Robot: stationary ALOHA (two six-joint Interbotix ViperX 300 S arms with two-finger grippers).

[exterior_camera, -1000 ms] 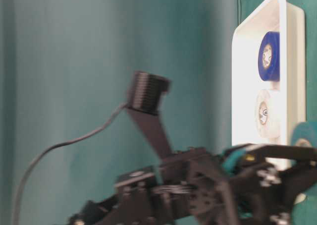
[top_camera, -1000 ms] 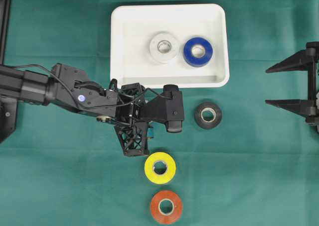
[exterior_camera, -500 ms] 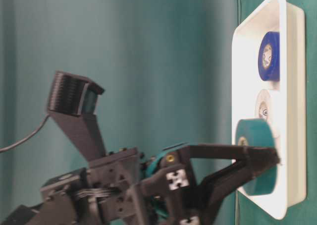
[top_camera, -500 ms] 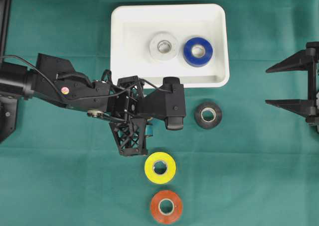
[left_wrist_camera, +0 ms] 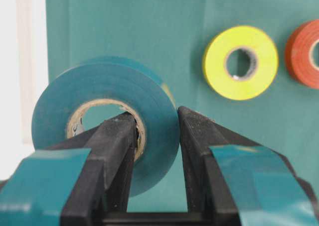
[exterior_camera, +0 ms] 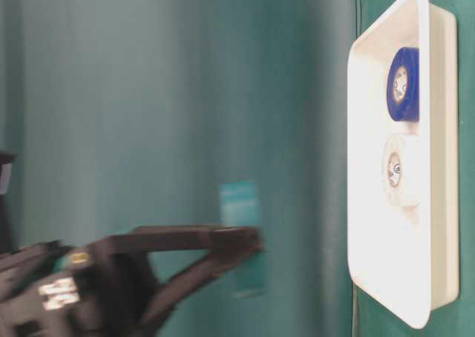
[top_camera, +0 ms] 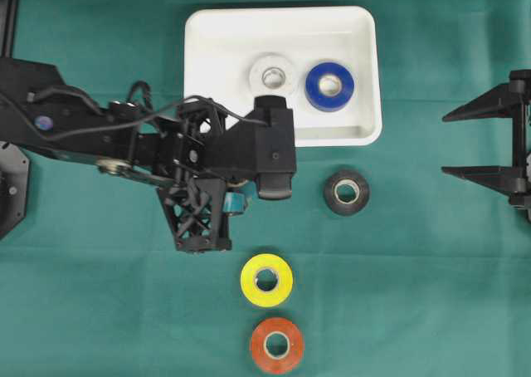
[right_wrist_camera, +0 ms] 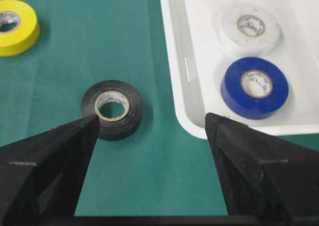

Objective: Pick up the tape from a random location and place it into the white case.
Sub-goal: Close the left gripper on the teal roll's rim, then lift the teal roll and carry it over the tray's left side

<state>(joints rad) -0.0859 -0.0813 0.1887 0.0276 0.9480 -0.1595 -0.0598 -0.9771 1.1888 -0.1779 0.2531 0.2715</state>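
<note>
Carrying step: left gripper pinching the teal tape aloft; next, judged, travel over the white case and release.

Green cloth covers table

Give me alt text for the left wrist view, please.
The left gripper is shut on a teal tape roll, one finger through its core and the other against its outer side. Behind, on the green cloth, lie a yellow roll and part of an orange one.
</note>
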